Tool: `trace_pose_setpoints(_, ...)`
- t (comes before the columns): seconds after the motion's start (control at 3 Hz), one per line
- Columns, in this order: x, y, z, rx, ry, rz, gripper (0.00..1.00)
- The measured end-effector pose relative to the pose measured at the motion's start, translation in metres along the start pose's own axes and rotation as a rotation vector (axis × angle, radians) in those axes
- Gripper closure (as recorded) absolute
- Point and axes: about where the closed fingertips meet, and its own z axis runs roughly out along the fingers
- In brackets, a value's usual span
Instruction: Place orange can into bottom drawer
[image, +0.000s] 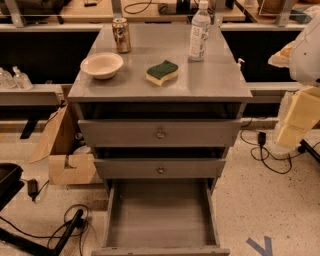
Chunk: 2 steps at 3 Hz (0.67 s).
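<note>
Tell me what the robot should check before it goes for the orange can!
1. The orange can stands upright at the back left of the cabinet top: ok.
2. The bottom drawer is pulled open: ok.
3. Room in the drawer, nothing seen lying in it: ok.
4. The bowl sits in front of the can but apart from it, and the water bottle is off to the right: ok.
5. The gripper is ready: ok. It is open, and part of it shows at the right edge.
</note>
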Motion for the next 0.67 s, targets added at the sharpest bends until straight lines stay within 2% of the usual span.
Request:
trace_pose_setpoints(0.33, 0.000, 0.000, 0.000, 0.000, 0.000, 0.000, 0.00)
trace_pose_setpoints(0.67, -0.012, -0.020, 0.007, 0.041, -0.063, 0.001, 0.00)
